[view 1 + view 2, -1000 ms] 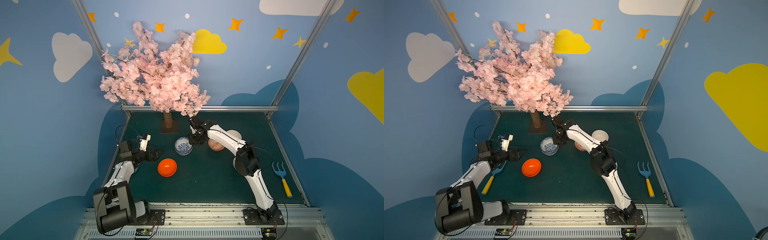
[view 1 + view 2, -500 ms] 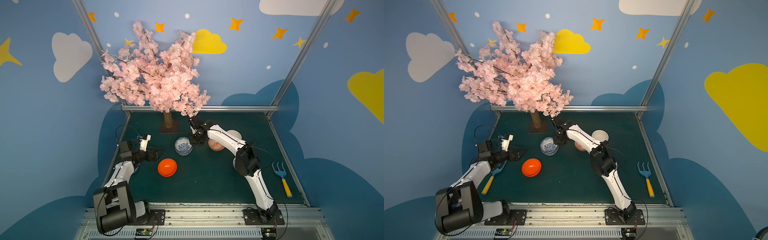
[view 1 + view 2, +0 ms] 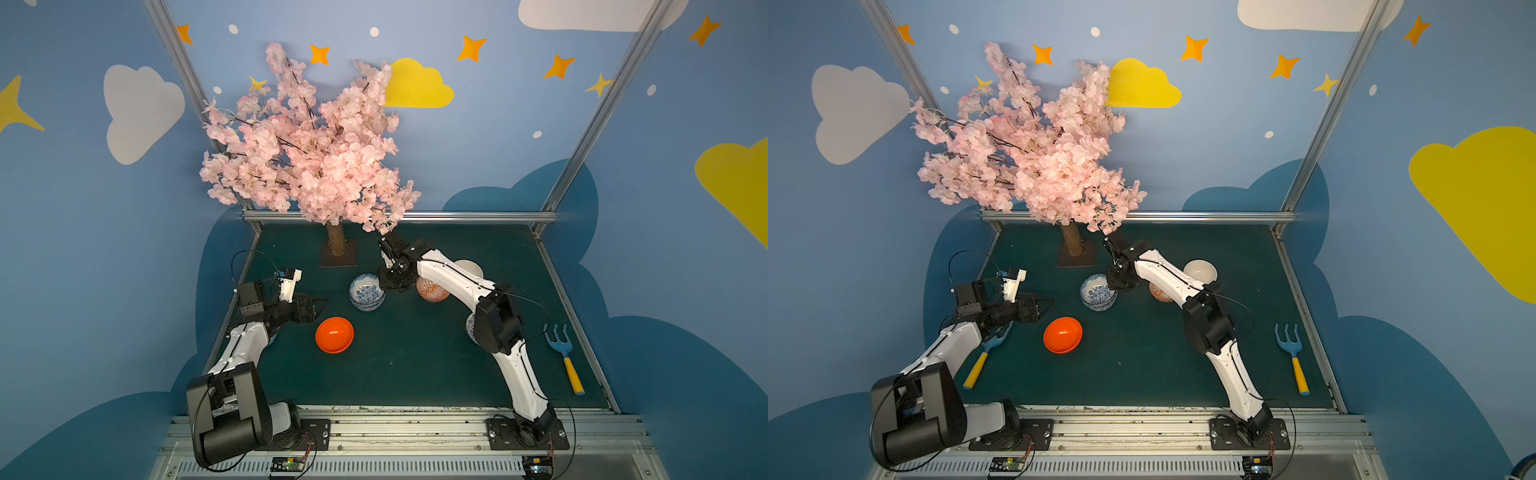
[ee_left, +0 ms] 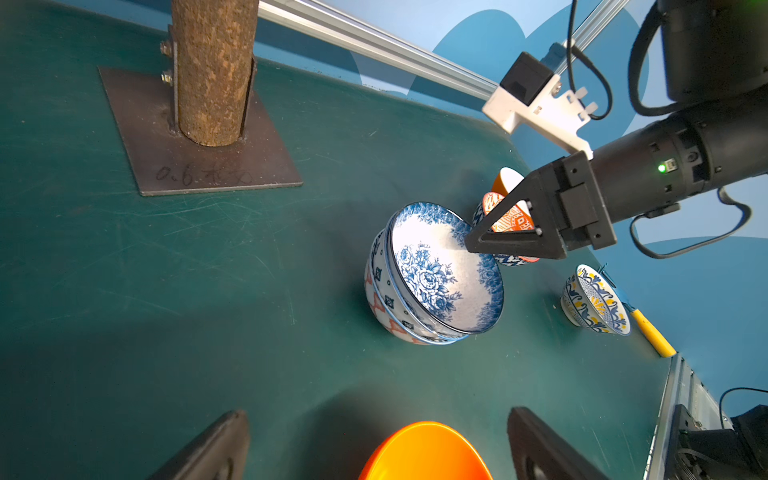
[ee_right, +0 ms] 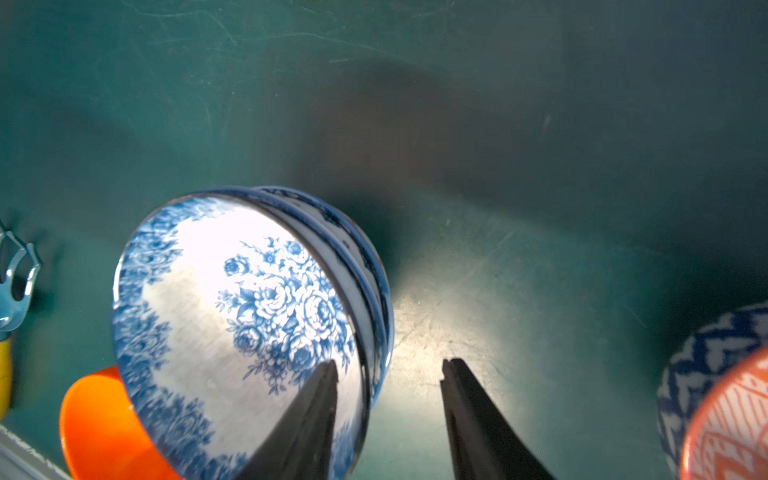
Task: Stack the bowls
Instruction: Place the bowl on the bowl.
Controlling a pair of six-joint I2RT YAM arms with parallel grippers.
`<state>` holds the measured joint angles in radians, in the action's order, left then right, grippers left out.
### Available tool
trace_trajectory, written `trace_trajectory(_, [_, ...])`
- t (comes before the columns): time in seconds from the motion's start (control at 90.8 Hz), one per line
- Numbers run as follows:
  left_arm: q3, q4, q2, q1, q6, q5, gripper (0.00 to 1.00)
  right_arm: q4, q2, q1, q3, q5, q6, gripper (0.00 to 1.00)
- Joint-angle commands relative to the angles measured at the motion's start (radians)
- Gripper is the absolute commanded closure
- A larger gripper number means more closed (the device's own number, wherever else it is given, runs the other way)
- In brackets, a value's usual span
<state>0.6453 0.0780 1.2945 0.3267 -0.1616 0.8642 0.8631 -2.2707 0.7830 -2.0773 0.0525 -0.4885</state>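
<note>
A stack of nested blue-and-white bowls (image 3: pixel 366 293) (image 3: pixel 1098 293) stands mid-table, a floral bowl (image 5: pixel 232 316) on top. My right gripper (image 5: pixel 388 365) (image 3: pixel 384 282) is open and straddles the stack's right rim, one finger inside the floral bowl and the other well clear outside. A glossy orange bowl (image 3: pixel 334 334) (image 4: pixel 424 453) sits nearer the front. My left gripper (image 4: pixel 378 415) (image 3: pixel 322 301) hangs open just left of it, holding nothing. An orange-white lattice bowl (image 3: pixel 432 291) rests inside a blue zigzag bowl (image 5: pixel 706 353). A cream-white bowl (image 3: pixel 1200 270) and a blue-yellow bowl (image 4: pixel 594 303) stand apart.
The blossom tree's trunk (image 3: pixel 336 245) on its metal base plate (image 4: pixel 199 166) stands behind the stack, with branches hanging over my right wrist. One blue fork (image 3: pixel 1292 357) lies at the right and another blue fork (image 3: pixel 984 357) under my left arm. Metal rails edge the table.
</note>
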Motion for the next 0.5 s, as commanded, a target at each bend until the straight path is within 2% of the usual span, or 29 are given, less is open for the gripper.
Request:
trace_trajectory(0.0, [0.003, 0.012, -0.011, -0.002, -0.019, 0.022, 0.0, -0.043, 0.102, 0.006, 0.047, 0.017, -0.003, 0.5])
trace_trajectory(0.209, [0.004, 0.014, -0.009, -0.002, -0.019, 0.02, 0.0, -0.117, 0.26, 0.008, 0.189, 0.027, 0.001, 0.39])
trace_trajectory(0.485, [0.007, 0.019, -0.013, -0.002, -0.018, 0.019, 0.0, -0.171, 0.527, 0.002, 0.478, -0.033, -0.018, 0.36])
